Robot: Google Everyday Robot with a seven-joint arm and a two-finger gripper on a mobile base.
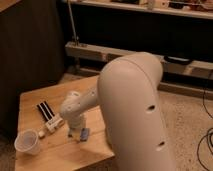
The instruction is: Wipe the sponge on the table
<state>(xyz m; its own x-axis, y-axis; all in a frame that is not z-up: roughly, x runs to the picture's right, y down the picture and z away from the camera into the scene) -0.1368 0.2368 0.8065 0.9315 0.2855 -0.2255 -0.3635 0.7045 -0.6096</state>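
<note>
In the camera view, the white robot arm (pixel 132 110) bends down over the low square table of light wood planks (pixel 60 154). The gripper (pixel 79 132) is low at the table top, near the middle. The small flat blue-grey sponge (pixel 85 134) lies on the wood just beside its tip and seems to touch it. Whether the claw is apart or clamped on the sponge cannot be told. A white cup (pixel 27 143) stands near the left front corner.
</note>
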